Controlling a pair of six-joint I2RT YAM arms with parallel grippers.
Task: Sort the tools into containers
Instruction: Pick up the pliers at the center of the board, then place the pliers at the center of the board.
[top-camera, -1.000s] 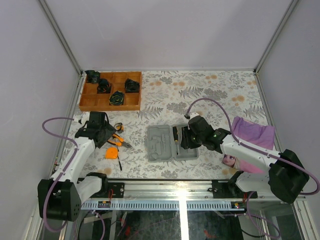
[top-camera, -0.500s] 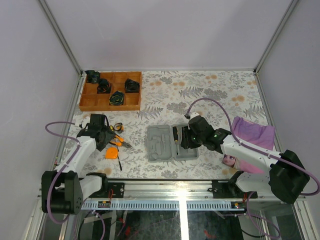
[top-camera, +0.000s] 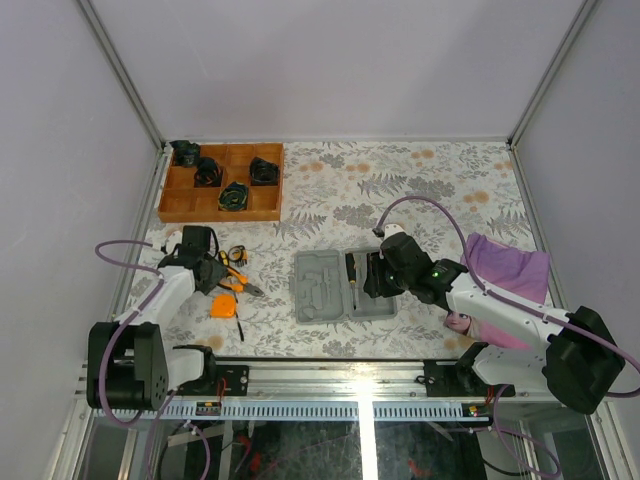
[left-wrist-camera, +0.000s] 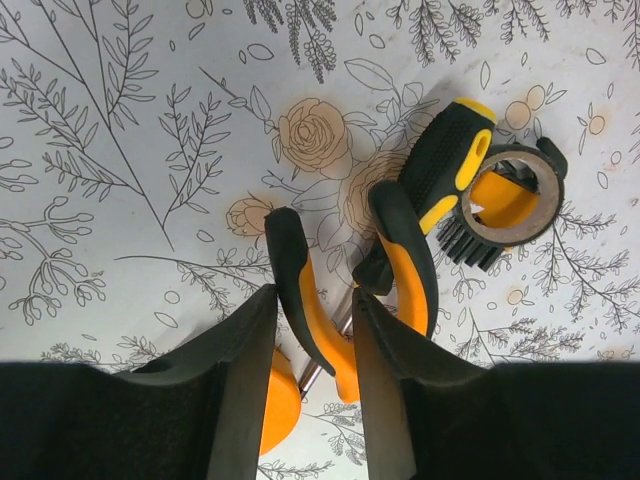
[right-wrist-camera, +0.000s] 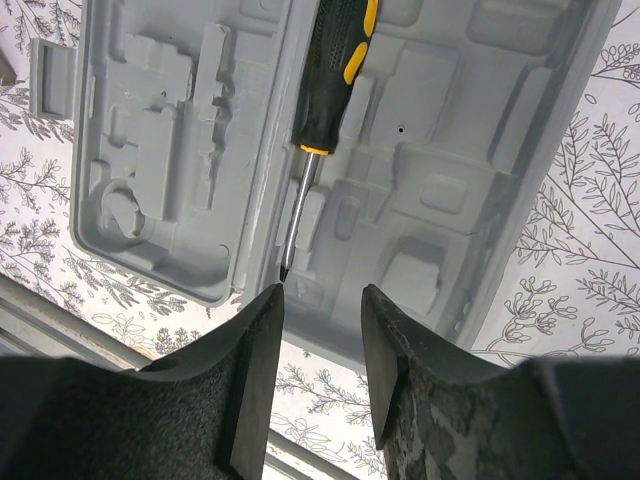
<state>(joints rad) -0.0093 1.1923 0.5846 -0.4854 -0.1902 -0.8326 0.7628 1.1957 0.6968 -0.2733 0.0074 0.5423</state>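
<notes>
Floral tablecloth (left-wrist-camera: 120, 120). My left gripper (left-wrist-camera: 313, 295) straddles one pliers (left-wrist-camera: 405, 260) handle at 6 o'clock, set for lifting; I cannot tell whether it pinches. My right gripper (right-wrist-camera: 322, 292), half-open and empty, hovers over the grey case (right-wrist-camera: 480, 200), screwdriver (right-wrist-camera: 335, 50) seated.

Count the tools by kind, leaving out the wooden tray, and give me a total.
Pliers: 1
Screwdriver, in the grey case: 1
Tape measure: 1
Thin black key: 1
Black-and-yellow handle, kind unclear: 1
Ring-shaped item: 1
Total: 6
</notes>
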